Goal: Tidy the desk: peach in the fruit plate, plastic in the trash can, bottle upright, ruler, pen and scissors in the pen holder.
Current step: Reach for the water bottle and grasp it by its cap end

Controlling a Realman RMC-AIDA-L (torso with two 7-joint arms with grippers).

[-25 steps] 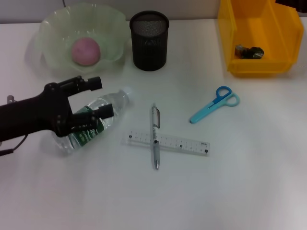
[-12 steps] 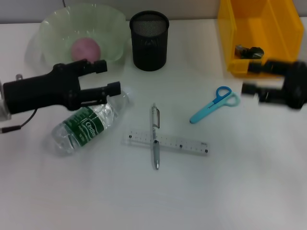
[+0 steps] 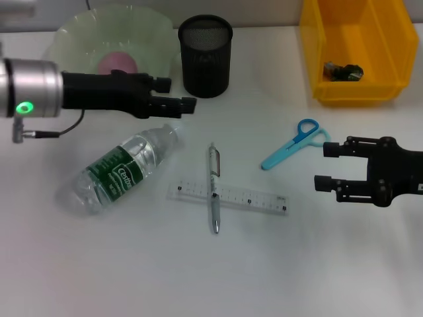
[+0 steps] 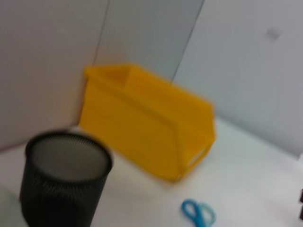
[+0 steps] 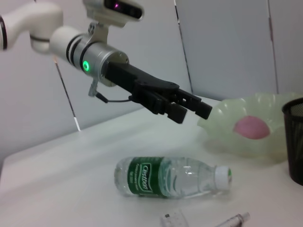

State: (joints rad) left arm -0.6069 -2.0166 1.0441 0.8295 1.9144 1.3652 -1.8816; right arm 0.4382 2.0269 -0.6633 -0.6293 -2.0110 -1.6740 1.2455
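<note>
Nearest on the white counter [image 3: 119,264] lie the pen [image 3: 214,188] and the clear ruler [image 3: 228,197], crossed: the pen rests over the ruler's left part, its length running away from the robot, while the ruler lies crosswise. To their left the water bottle [image 3: 121,169] lies on its side, green label up, its white cap pointing toward the pen holder; nothing grips it. On the right, at about the same depth, the right tool [image 3: 322,166] hovers above the counter with its two black fingers spread apart and nothing between them; the fingers point inward, toward the ruler's right end. Just beyond that tool the blue scissors [image 3: 295,144] lie flat, handles toward the yellow bin, blades toward the pen. Farther back, the left tool [image 3: 180,94] is held above the counter between the bottle's cap and the pen holder, reaching in from the left; its fingers [image 5: 194,105] are spread wide apart and hold nothing. Behind it the black mesh pen holder [image 3: 206,56] stands upright. At the back left the pale green fruit plate [image 3: 79,33] holds the pink peach [image 3: 117,63], partly hidden by the left arm. At the back right stands the yellow trash can [image 3: 357,46], with a dark crumpled piece of plastic [image 3: 343,70] inside.
</note>
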